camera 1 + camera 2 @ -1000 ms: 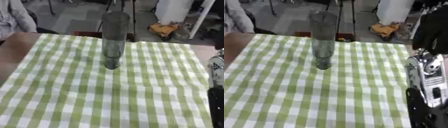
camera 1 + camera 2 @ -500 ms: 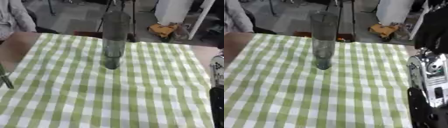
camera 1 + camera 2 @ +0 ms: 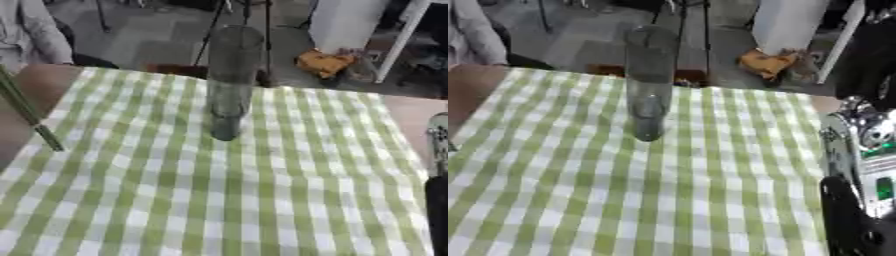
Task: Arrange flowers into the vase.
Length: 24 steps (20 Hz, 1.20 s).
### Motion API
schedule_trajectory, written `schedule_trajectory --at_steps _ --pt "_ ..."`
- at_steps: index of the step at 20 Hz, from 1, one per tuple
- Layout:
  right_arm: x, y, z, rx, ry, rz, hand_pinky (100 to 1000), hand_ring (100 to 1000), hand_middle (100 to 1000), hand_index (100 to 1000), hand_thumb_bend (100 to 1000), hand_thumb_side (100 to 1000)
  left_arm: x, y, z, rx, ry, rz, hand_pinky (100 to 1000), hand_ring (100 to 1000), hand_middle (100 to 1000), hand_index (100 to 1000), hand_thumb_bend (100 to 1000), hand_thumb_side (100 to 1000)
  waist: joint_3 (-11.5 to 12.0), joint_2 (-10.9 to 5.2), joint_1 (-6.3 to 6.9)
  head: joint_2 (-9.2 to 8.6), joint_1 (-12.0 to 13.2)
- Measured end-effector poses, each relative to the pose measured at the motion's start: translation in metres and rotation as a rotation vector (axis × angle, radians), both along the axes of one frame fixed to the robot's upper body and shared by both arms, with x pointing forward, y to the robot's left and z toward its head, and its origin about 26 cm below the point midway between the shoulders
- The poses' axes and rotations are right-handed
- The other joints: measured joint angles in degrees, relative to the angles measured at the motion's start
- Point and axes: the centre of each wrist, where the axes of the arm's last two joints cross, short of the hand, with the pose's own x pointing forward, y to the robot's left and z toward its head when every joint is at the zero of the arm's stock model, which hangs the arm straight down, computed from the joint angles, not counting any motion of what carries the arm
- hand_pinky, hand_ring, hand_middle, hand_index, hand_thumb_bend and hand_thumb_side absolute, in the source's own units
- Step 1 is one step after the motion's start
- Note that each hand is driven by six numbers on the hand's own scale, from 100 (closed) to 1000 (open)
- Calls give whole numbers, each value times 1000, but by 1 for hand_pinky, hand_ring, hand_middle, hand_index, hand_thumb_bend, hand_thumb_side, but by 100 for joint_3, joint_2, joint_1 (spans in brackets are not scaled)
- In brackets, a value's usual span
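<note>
While our right hand point(image 3: 859, 200) waits, grip unreadable, we see a tall clear vase point(image 3: 231, 82) upright.
Green stems point(image 3: 24, 111) have now entered further from the left.

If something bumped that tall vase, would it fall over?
Probably yes: the vase is tall and narrow on a small base, so it looks apt to tip. It appears empty, so likely light. It seems to be glass, so possibly fragile. The cloth beneath might slip.

The tall glass vase point(image 3: 229, 82) stands upright toward the far middle of my checked cloth point(image 3: 219, 200); green stems point(image 3: 26, 112) slant in at the left edge; my right arm point(image 3: 859, 190) fills the right side; the near cloth lies open.
</note>
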Motion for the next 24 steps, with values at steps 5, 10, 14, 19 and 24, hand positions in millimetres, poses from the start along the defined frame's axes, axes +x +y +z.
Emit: schedule_trajectory --at_steps 5,10,14,19,24 --pt "0 1 1 1 -3 7 675 745 733 802 100 1000 4 -7 13 -16 -56 6 100 100 100 100 100 740 -50 0 1 -80 44" --pt "1 4 5 -1 -24 19 677 745 733 803 100 1000 9 -15 23 -41 -123 17 100 100 100 100 100 738 -149 -1 3 -184 105" --pt "1 6 7 -2 -34 31 678 744 733 803 100 1000 13 -22 31 -55 -173 18 100 100 100 100 100 741 -241 -1 26 -235 159" --pt "1 8 10 -5 -46 44 678 745 733 803 100 1000 20 -29 39 -67 -217 17 100 100 100 100 100 743 -361 43 108 -286 292" --pt "1 11 12 -13 -54 57 678 745 733 802 100 1000 30 -35 42 -70 -234 13 100 100 100 100 100 748 -464 125 154 -326 414"
